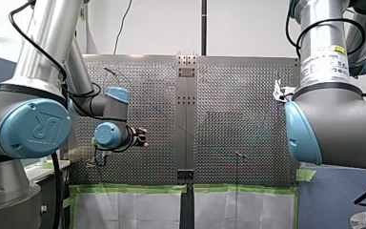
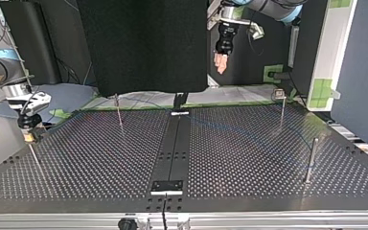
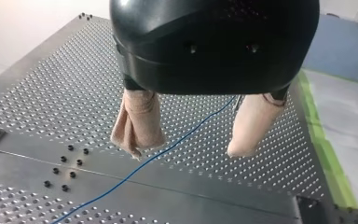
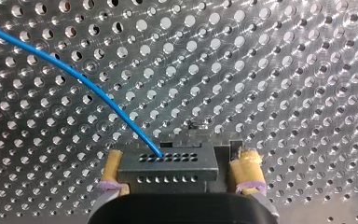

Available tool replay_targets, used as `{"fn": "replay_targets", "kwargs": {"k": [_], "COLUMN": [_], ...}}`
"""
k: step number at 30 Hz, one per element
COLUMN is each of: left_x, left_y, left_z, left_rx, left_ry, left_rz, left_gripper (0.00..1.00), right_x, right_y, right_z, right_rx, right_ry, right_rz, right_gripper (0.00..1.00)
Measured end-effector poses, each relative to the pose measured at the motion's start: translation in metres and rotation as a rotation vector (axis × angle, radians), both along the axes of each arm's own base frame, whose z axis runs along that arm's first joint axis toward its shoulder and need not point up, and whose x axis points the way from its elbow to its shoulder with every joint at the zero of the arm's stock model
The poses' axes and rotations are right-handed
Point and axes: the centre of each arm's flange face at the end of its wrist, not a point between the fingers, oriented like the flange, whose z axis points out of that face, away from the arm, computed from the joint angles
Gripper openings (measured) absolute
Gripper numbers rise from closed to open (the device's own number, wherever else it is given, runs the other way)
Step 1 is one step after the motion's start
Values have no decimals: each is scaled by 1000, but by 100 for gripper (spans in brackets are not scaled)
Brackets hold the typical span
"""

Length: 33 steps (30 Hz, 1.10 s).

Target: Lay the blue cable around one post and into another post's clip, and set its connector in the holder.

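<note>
our right tool (image 4: 181, 157) clamped on the black connector (image 4: 168, 173), blue cable (image 4: 98, 92) leaving it over the perforated desk (image 4: 284, 70), our left tool (image 3: 188, 150) spread wide, holding nothing

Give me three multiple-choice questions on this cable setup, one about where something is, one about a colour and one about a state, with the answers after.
1. Where is the black connector?
A. between my right arm's jaws
B. loose on the table's middle strip
C. between my left arm's jaws

2. What colour are the pads on my left arm's jaws?
A. green
B. beige
C. red

3. How do my left arm's jaws stand?
A. shut on the connector
B. shut on a post
C. open, holding nothing

Answers:
1 A: the right wrist view shows it gripped between the yellow pads.
2 B: the left wrist view shows them beige under the black body.
3 C: a wide gap shows between them, with only the blue cable running below.
</note>
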Motion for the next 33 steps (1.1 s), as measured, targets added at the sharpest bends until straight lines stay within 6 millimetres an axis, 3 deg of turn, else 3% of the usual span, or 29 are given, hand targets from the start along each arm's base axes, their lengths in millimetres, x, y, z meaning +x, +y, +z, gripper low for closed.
{"fn": "replay_targets", "kwargs": {"k": [23, 33], "left_x": [21, 20], "left_y": [1, 5], "left_z": [17, 16], "left_rx": [69, 104], "left_ry": [-200, -190], "left_rz": [61, 90], "left_gripper": [100, 100], "right_x": [0, 0], "right_y": [0, 0], "right_z": [0, 0], "right_rx": [0, 0], "right_ry": [0, 0], "right_rz": [0, 0], "right_gripper": [100, 100]}}
